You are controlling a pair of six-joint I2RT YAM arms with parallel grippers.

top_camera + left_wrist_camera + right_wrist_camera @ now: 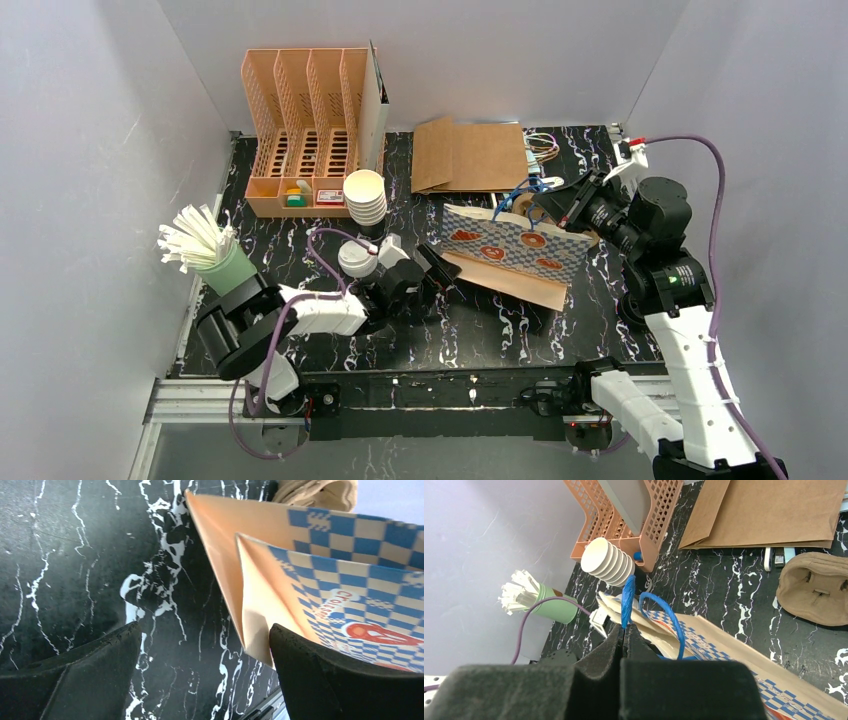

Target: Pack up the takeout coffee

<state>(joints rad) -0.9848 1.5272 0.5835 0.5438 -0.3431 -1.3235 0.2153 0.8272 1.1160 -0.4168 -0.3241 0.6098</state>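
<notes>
Closest in the left wrist view, the left gripper (204,628) has its two dark fingers (85,675) spread wide with mostly the black marbled table (75,555) between them. The creased edge of the checkered paper bag (350,580) lies just inside the right-hand finger; whether they touch cannot be told. The bag's print runs off the frame and is only partly readable.

In the right wrist view, the right gripper (623,630) is clenched tight on the bag's blue handle (627,597), which rises straight out of the pinched fingertips. A second blue loop arches beside it. The bag's mouth is hidden behind the fingers.

From above, one lidded cup (357,258) stands on the table just beside the left arm's wrist, outside the bag. Only its white lid shows clearly. The pulp tray (814,587) lies on the table beyond the bag, partly hidden by it.

Farther back are a green cup of straws (555,607), a white stack (609,562) that may be cups or lids, an orange rack (624,510) and flat brown bags (774,510).
</notes>
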